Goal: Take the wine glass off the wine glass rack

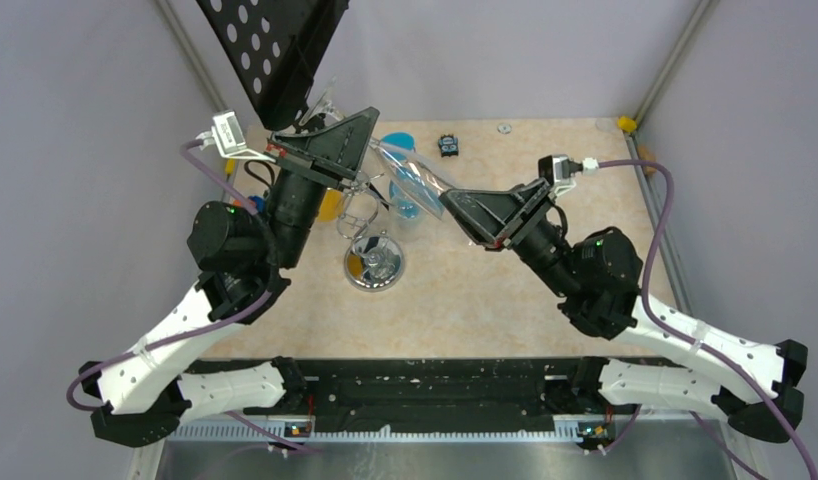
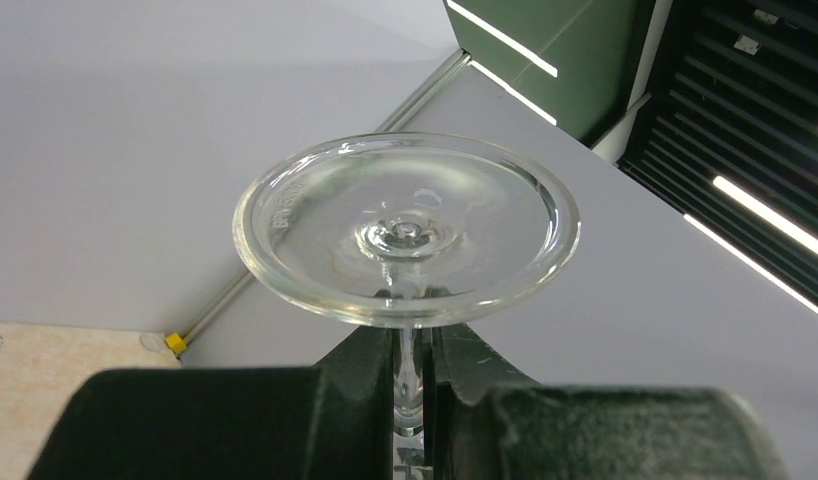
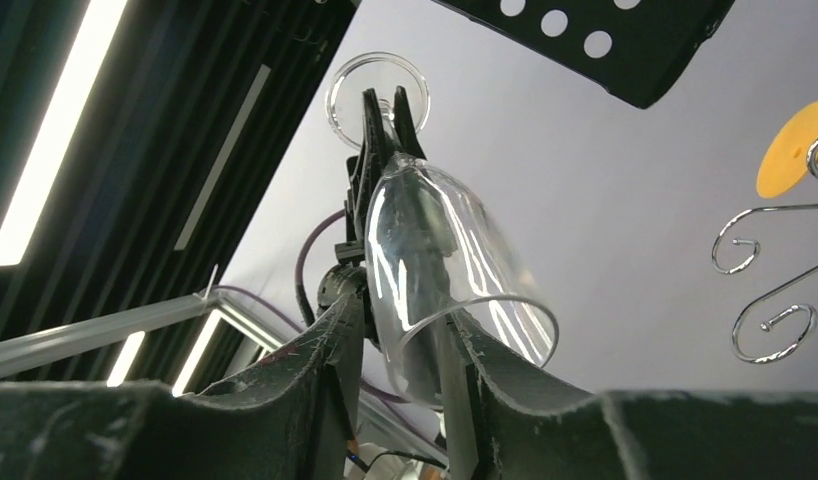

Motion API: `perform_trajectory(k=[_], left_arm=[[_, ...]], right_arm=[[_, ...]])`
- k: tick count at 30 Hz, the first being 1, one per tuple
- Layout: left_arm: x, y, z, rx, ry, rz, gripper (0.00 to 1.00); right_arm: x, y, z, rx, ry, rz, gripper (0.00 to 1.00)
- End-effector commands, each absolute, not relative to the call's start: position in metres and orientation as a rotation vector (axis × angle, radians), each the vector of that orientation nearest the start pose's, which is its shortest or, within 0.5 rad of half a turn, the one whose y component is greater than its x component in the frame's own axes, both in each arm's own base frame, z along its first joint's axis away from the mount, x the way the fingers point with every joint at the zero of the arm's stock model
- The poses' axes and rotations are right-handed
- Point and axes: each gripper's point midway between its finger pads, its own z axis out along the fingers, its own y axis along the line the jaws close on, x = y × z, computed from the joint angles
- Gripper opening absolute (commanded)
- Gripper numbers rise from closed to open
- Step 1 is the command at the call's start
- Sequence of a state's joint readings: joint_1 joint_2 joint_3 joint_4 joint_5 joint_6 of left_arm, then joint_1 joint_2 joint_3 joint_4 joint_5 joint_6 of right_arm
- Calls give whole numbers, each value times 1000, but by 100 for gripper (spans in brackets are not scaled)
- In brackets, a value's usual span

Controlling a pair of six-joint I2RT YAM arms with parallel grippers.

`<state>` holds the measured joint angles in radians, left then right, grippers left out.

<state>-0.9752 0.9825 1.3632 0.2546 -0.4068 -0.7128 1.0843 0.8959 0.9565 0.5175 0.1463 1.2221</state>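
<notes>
The clear wine glass [image 1: 415,180] is in the air, tilted, apart from the hooks. My left gripper [image 1: 365,140] is shut on its stem [image 2: 410,370], just under the round foot [image 2: 405,230]. My right gripper [image 1: 457,205] is at the bowl's mouth; in the right wrist view its jaws [image 3: 405,310] stand apart with the lower wall of the bowl [image 3: 435,260] between them. I cannot see whether its fingers press the glass. The silver wire rack stands on its chrome base [image 1: 373,265]; two of its curled hooks [image 3: 775,320] show to the right of the glass.
A black perforated plate [image 1: 275,50] hangs over the back left, also in the right wrist view [image 3: 605,40]. A blue glass [image 1: 400,145] and an orange one [image 1: 330,205] are by the rack. A small black object [image 1: 447,145] lies at the back.
</notes>
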Motion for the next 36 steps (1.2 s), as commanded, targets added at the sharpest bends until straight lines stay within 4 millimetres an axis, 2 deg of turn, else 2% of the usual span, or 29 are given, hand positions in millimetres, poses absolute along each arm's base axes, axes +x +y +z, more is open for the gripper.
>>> perform_trajectory(k=[1,7,8,11,15,17,21,30,32,36], left_arm=[[189,-215,615,-252,971,-1422,0],[184,-218,614,-224,960,-1445,0],[183,-218,615,-219,956,-1447,1],[181,-218,616,-202,956,-1447,19],[177,-219,616,-172,966,-1444,57],[175,-221,616,-145,974,-1434,68],[173,-228,613,-85,1012,-1419,81],[185,-242,585,-59,1183,-1340,87],[186,-245,581,-40,1209,-1320,87],[188,-254,567,50,1301,-1245,88]], right_arm=[[126,275,554,208,1067,2072,31],[124,271,557,220,1033,2095,0],[125,271,557,226,1035,2089,0],[128,268,556,241,1040,2067,0],[131,262,557,256,1034,2021,0],[134,258,557,260,1034,1985,0],[140,246,561,282,1018,1896,0],[158,209,570,339,1001,1617,0],[166,198,569,359,1018,1518,0],[187,170,560,374,1118,1201,0]])
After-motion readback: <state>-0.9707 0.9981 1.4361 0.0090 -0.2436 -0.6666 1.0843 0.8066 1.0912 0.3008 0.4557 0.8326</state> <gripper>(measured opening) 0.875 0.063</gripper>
